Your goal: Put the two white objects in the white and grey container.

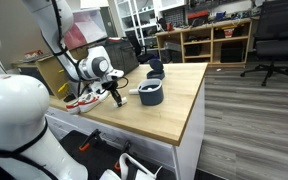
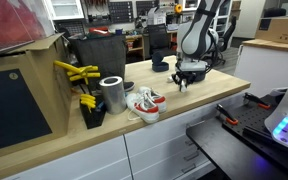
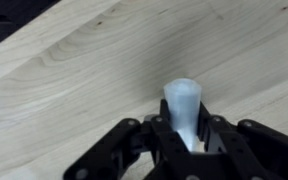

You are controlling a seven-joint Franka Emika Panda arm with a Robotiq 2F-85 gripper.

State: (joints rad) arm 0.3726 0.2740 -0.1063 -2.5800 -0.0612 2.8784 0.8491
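In the wrist view my gripper (image 3: 189, 140) is shut on a white tapered piece (image 3: 184, 103) that sticks out from between the fingers above the wooden table (image 3: 74, 70). In an exterior view the gripper (image 1: 117, 93) hangs low over the table, just beside the grey-blue tub with a white rim (image 1: 151, 93). It also shows in an exterior view (image 2: 187, 80). I can make out the second white piece on the table beside the tub in an exterior view.
A smaller dark bowl (image 1: 155, 72) stands behind the tub. A pair of white-and-red shoes (image 2: 144, 103), a metal can (image 2: 112, 93) and a black holder with yellow tools (image 2: 84, 85) stand at one end of the table. Shelves and office chairs stand beyond.
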